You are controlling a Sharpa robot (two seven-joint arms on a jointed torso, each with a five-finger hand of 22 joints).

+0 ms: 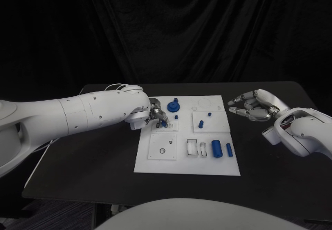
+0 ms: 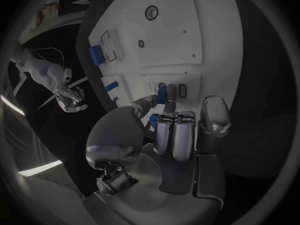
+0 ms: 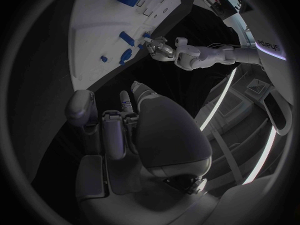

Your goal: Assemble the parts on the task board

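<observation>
The white task board (image 1: 156, 160) lies in the middle of the black table. My left hand (image 1: 153, 116) hovers over its left middle, pinching a small blue part (image 2: 162, 93) between thumb and a finger, right at a row of small slots (image 2: 182, 90). My right hand (image 1: 254, 106) hangs over the bare table just off the board's far right edge, fingers curled in and holding nothing. Loose on the board are a blue round knob (image 1: 173, 106), a blue peg (image 1: 200, 123), a thick blue cylinder (image 1: 216, 148) and a slim blue bar (image 1: 229, 150).
Two white rectangular pieces (image 1: 196, 148) sit left of the cylinder, and a small dark ring (image 1: 162, 151) marks the board's near left plate. Black table (image 1: 83, 158) surrounds the board on all sides, with a dark curtain behind.
</observation>
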